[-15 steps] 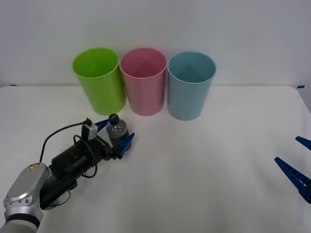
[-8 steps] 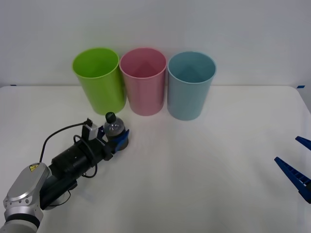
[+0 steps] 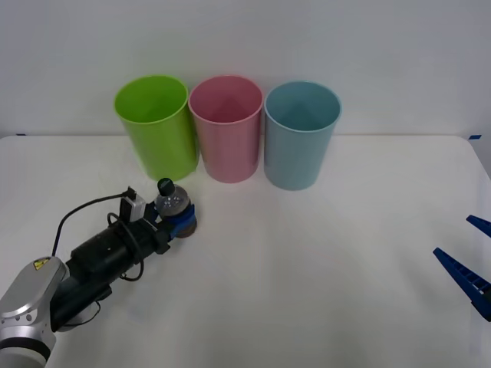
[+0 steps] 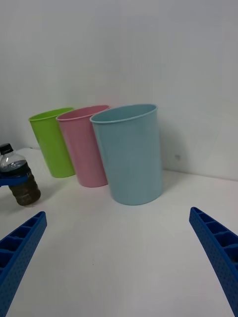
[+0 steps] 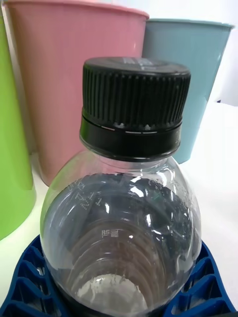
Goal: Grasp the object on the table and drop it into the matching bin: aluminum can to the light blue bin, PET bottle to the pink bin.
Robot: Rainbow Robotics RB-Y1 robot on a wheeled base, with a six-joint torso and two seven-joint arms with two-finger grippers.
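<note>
A: Which step is in hand?

B: The grasp. In the front view the left hand (image 3: pixel 179 220) sits at left of centre on the desk (image 3: pixel 322 268), its blue fingers (image 5: pixel 29 277) closed around the PET bottle (image 3: pixel 172 205), which stands upright just in front of the lime green bin (image 3: pixel 156 126).

A: And the other one?

B: The right hand (image 3: pixel 466 261) waits at the lower right edge, spread wide and holding nothing.

A: Next?

B: I'd say lift the bottle clear of the rims, carry it toward the upper centre, over the pink bin (image 3: pixel 226 126), not the light blue bin (image 3: pixel 301 134), and let go.
</note>
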